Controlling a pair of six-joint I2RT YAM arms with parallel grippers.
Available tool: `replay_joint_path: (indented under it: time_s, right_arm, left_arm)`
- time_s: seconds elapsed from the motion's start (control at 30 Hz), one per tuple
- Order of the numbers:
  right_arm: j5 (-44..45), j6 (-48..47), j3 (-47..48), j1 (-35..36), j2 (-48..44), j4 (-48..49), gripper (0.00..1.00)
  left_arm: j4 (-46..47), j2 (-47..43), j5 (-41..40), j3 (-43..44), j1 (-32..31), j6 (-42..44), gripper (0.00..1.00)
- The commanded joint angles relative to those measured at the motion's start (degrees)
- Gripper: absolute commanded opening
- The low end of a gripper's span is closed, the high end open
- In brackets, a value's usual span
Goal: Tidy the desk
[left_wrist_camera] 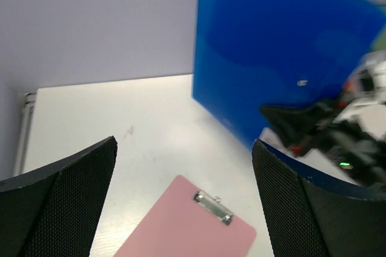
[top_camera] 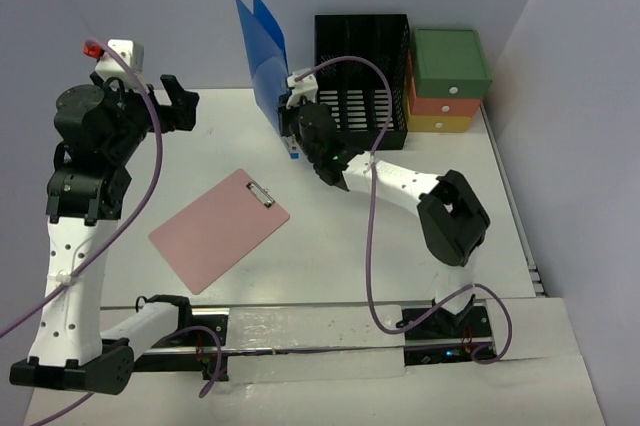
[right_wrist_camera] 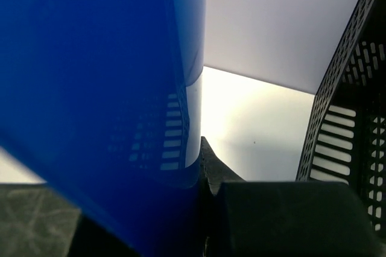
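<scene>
The white desk (top_camera: 330,246) spread beneath both arms, the right fingers (right_wrist_camera: 283,215) pinching the blue folder (top_camera: 262,56) upright beside the black file rack (top_camera: 362,76), probably to slot it in, while the left fingers (left_wrist_camera: 66,203) hung wide open, empty, facing the pink clipboard (top_camera: 220,229).

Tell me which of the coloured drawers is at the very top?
The green plastic drawer: it tops the stack, above the orange drawer and the yellow drawer at the bottom.
</scene>
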Motion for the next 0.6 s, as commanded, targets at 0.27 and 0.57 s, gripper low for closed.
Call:
replay_joint_path:
  time_s: [0.27, 0.57]
  right_arm:
    - [-7.0, 2.5, -8.8, -16.6, -25.4, 5.9, 0.00]
    - [-10.2, 5.1, -9.6, -26.4, -23.0, 7.2, 0.00]
  left_arm:
    - [4.3, -1.5, -14.5, -18.8, 4.3, 11.8, 0.99]
    - [6.3, 1.7, -15.4, -22.9, 10.0, 14.6, 0.99]
